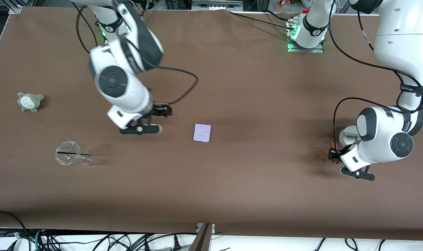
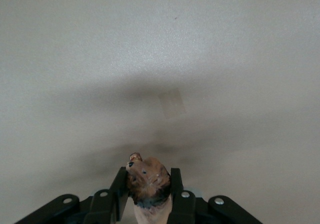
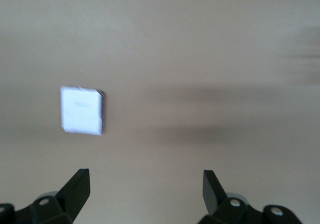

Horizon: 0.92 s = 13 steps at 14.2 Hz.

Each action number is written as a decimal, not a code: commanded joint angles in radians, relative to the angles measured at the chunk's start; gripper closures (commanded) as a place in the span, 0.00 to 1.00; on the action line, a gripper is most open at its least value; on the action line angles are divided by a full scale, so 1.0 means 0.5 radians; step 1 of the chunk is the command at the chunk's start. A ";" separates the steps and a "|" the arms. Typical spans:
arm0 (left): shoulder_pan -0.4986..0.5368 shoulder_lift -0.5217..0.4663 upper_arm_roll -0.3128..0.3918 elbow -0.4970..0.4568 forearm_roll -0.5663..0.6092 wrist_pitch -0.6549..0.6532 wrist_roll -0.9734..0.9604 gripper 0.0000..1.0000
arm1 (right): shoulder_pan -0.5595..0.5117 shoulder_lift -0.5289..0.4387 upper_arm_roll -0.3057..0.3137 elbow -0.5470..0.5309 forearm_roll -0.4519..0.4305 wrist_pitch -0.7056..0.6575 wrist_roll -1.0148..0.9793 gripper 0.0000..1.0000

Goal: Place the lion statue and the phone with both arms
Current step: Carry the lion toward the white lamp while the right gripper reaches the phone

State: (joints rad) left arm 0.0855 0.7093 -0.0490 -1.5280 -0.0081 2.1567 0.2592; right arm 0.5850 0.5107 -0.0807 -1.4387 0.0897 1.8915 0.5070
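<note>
The phone (image 1: 202,132), a pale lavender slab, lies flat near the middle of the table; it also shows in the right wrist view (image 3: 81,110). My right gripper (image 1: 164,111) hangs open and empty over the table, beside the phone toward the right arm's end; its jaws stand wide apart in the right wrist view (image 3: 145,184). My left gripper (image 1: 332,153) is over the table at the left arm's end, shut on the lion statue (image 1: 332,143). In the left wrist view the orange-brown lion statue (image 2: 148,181) sits clamped between the fingers (image 2: 119,191), head sticking out.
A grey-green plush (image 1: 30,101) sits at the right arm's end. A clear plastic cup (image 1: 72,157) stands upright nearer the front camera than the plush. A white round-based stand (image 1: 349,135) is partly hidden by the left arm.
</note>
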 commanded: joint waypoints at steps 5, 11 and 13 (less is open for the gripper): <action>0.019 -0.044 -0.028 -0.015 -0.030 -0.043 0.043 0.00 | 0.275 0.527 -0.038 0.055 -0.035 0.855 0.483 0.00; 0.010 -0.329 -0.034 0.022 -0.143 -0.453 0.031 0.00 | 0.318 0.697 -0.038 0.061 -0.078 1.046 0.511 0.00; 0.010 -0.510 -0.031 0.022 -0.143 -0.613 0.046 0.00 | 0.345 0.727 -0.035 0.070 -0.078 1.077 0.511 0.00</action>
State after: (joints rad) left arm 0.0853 0.5679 -0.0611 -1.4883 -0.0617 1.9277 0.2592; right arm 0.7357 0.8556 -0.0883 -1.4284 0.0644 2.4183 0.7420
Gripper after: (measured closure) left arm 0.000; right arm 0.000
